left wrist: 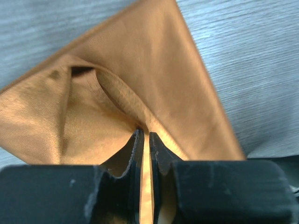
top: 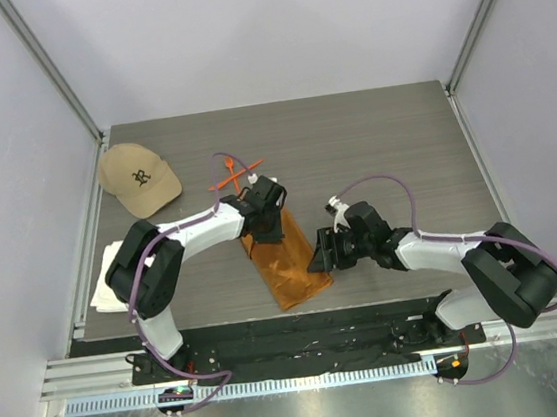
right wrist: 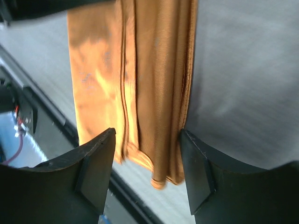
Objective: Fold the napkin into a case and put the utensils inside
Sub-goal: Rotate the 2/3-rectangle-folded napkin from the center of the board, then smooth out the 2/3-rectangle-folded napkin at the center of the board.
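Note:
The rust-orange napkin point(top: 290, 267) lies folded into a narrow strip that runs toward the table's near edge. My left gripper point(top: 264, 228) sits at its far end, jaws shut on a lifted layer of the napkin point(left wrist: 117, 74), which gapes like a pocket in front of the left gripper point(left wrist: 145, 134). At the strip's right edge my right gripper point(top: 316, 256) is open. In the right wrist view the napkin's point(right wrist: 154, 70) folded layers lie between the right gripper's point(right wrist: 147, 133) spread fingers point(right wrist: 96, 168) without being pinched. Two bright-orange utensils point(top: 236, 175) lie crossed behind the left gripper.
A tan cap point(top: 139, 179) sits at the far left of the table point(top: 392, 145). A white towel point(top: 105, 278) lies at the left edge beside the left arm. The napkin's near end is close to the table's front edge and the black rail point(top: 303, 332).

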Controlling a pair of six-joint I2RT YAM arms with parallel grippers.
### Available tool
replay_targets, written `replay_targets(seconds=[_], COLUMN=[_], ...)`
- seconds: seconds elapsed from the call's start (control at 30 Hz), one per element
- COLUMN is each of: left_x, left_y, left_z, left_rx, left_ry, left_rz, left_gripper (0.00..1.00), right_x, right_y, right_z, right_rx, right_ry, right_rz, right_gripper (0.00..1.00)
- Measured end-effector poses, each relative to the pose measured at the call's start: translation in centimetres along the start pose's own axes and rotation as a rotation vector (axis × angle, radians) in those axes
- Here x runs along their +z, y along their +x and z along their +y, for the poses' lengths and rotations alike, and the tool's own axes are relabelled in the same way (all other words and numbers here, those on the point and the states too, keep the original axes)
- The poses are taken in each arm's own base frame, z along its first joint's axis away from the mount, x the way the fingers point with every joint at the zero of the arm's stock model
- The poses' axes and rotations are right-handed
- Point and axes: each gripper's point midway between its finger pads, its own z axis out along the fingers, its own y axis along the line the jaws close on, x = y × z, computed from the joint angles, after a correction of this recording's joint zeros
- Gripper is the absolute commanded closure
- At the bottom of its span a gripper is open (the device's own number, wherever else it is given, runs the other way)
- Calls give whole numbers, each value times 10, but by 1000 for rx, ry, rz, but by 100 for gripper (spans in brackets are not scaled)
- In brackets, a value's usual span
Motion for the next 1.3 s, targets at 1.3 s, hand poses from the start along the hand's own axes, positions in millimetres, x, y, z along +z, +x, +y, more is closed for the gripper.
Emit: replay_targets(seconds=[1.3], left_x=[5], left_y=[4], left_z=[-4], left_rx=[-155], left_ry=[19], left_rz=[-41], left_gripper=[90], right_x=[17], right_y=[-19], right_z=[-4], right_rx=[13], right_ry=[-25], right_rz=[9], right_gripper=[43])
